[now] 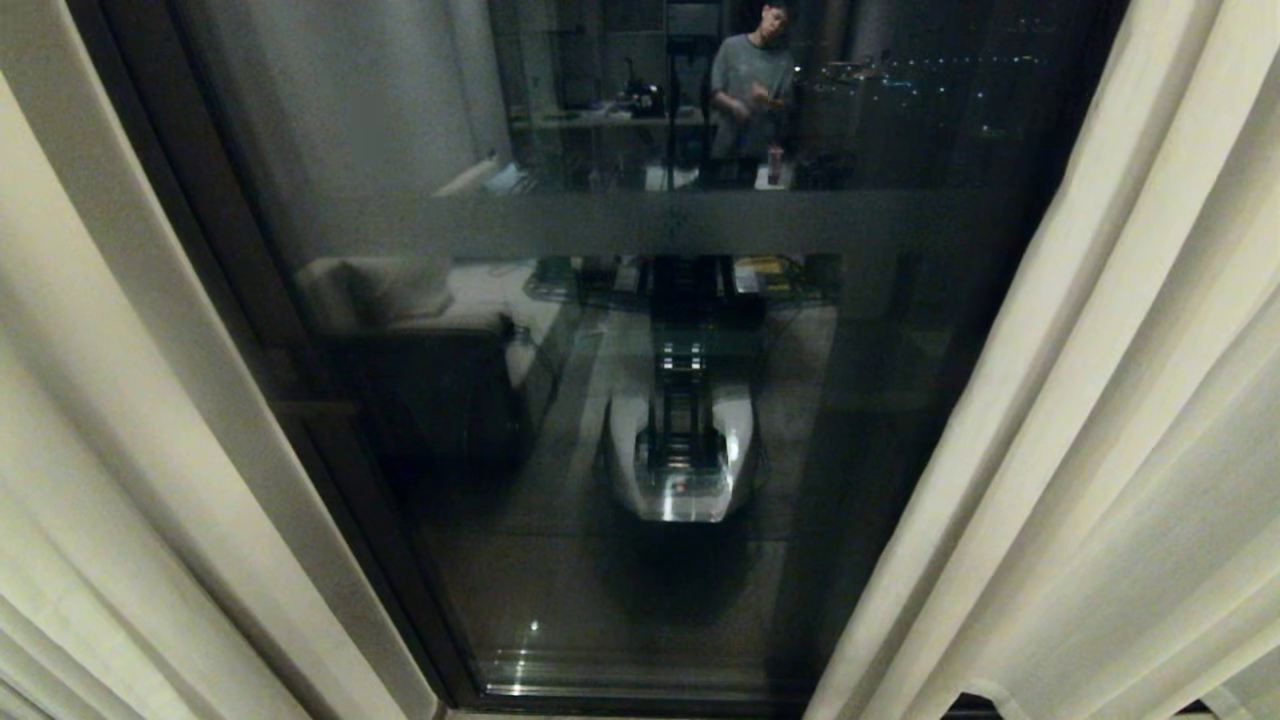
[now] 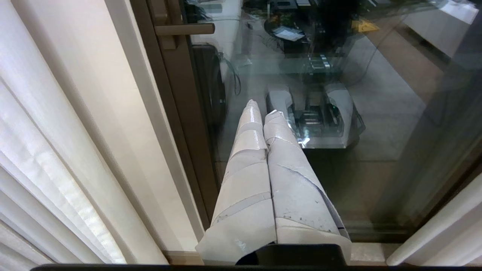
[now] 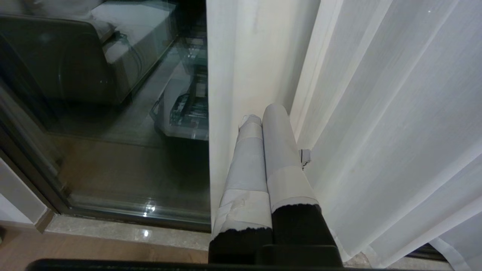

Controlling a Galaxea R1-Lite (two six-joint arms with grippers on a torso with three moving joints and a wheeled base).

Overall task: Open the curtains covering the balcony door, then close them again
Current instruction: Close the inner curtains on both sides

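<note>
Balcony door: the balcony door [image 1: 640, 400] fills the middle of the head view – dark glass in a dark frame, with a frosted horizontal band across its upper part. The pane is uncovered between the two curtain panels.
Curtains: the curtains [image 1: 1100, 450] are drawn apart. One cream pleated panel hangs to the right of the door, the other panel [image 1: 150, 450] to its left, leaving that edge of the frame bare.
Reflection: the glass mirrors the room – a sofa [image 1: 420, 340], the robot's own base [image 1: 680, 450], and a person [image 1: 750, 90] standing far back beside a table.
Door handle: a brown handle [image 2: 184, 29] sticks out from the door frame, near the left curtain panel.
Left end effector: the left end effector [image 2: 263, 109] is clenched with nothing between its taped fingers [image 2: 248, 150]; it points at the door glass, just beside the frame and near the left curtain panel, touching neither.
Right end effector: the right end effector [image 3: 261, 114] is also clenched and holds nothing; its fingers [image 3: 278, 150] lie right against the edge of the right curtain panel [image 3: 244, 56], where thicker cloth meets the thin sheer [image 3: 395, 113] – whether they press into the cloth cannot be told.
Floor: a pale stone sill [image 3: 124, 231] runs along the foot of the door.
</note>
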